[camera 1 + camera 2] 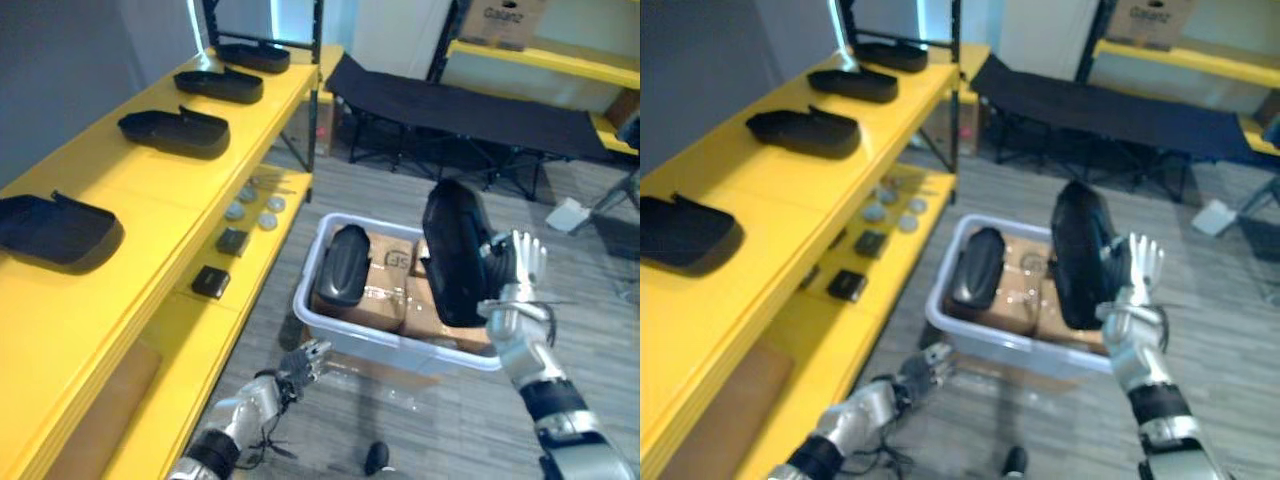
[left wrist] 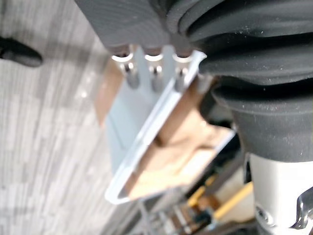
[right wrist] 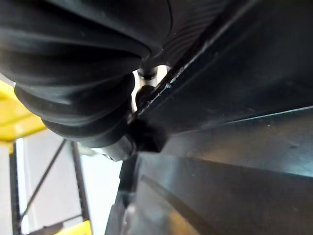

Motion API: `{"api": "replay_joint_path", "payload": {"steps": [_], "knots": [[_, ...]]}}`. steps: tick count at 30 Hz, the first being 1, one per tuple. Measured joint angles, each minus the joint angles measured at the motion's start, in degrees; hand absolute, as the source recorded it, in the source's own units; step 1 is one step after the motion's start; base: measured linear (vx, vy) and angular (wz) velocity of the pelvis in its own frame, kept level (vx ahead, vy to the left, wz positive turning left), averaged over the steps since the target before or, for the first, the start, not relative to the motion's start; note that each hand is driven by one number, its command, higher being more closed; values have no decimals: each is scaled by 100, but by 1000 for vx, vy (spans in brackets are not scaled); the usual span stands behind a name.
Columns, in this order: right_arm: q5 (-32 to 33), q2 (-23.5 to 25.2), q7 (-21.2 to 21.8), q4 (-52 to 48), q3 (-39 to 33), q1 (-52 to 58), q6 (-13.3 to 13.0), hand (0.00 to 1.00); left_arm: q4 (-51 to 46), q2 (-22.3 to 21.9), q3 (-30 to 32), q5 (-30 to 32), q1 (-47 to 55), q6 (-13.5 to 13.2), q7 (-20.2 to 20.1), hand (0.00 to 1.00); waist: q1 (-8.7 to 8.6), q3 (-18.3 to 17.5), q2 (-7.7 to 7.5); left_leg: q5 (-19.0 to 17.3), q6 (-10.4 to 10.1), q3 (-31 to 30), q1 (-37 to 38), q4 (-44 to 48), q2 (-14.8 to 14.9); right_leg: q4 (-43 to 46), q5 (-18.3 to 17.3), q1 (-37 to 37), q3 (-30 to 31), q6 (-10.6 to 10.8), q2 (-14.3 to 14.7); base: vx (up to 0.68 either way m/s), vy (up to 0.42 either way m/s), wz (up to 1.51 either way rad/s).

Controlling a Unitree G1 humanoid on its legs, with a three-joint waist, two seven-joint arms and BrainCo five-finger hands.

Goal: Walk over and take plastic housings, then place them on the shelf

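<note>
Above the bin (image 1: 400,345), right hand (image 1: 517,272) grips housing (image 1: 455,250).

Bright, even indoor light

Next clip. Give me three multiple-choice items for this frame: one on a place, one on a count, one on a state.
1. Where is the held housing?
A. on the lower shelf
B. in the air over the bin
C. on the floor

2. How many black housings lie on the top shelf?
A. two
B. four
C. six

3. What is the left hand doing?
A. gripping a housing
B. resting on the floor
C. hanging empty by the bin

Answers:
1 B: the right hand holds it upright above the bin.
2 B: four lie in a row along the top shelf.
3 C: it is low at the bin's near corner with nothing in its fingers.
</note>
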Motion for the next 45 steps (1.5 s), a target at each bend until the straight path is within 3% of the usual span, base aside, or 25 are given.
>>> {"api": "replay_joint_path", "payload": {"steps": [6,10,20,26,33,37,45], "knots": [[61,-3,-254,64,166,-1209,-207,100,382,-9,5,-427,-1301,-398,131,0,5,716,-77,16,-24,3,-404,225,111,105,61,-375,65,-53,80,-72,-8,-3],[98,-1,-279,63,256,-1483,-347,100,546,-126,-2,-813,-1792,-599,307,0,-11,836,-62,-49,-54,-1,-532,360,166,119,137,-444,102,-31,135,5,5,-2],[182,126,-404,9,621,-2378,-627,100,957,-505,-179,-1449,-2880,-1479,953,0,-158,1402,25,-408,18,237,-541,837,235,182,161,-458,427,-15,152,-19,38,-14],[181,259,-411,-32,733,-2470,-761,100,1212,-637,-186,-1724,-3299,-1831,1166,0,-227,1479,47,-478,29,337,-702,1018,273,223,182,-642,571,4,168,-55,26,-10],[173,399,-390,-279,1032,-2611,-1085,100,1364,-763,-224,-1745,-3538,-2229,1195,0,-300,1560,109,-499,36,405,-648,1014,280,224,182,-640,627,5,171,-32,10,-5],[170,461,-340,-279,1168,-2612,-1169,100,1413,-836,-253,-1750,-3615,-2296,1162,0,-333,1594,140,-504,36,413,-638,1014,280,224,182,-640,637,5,171,-29,9,-1],[166,522,-332,-278,1572,-2649,-1335,100,1413,-916,-517,-2048,-3815,-2742,630,0,-415,1766,217,-503,37,417,-637,999,279,224,183,-645,645,6,174,-17,3,0]]}}
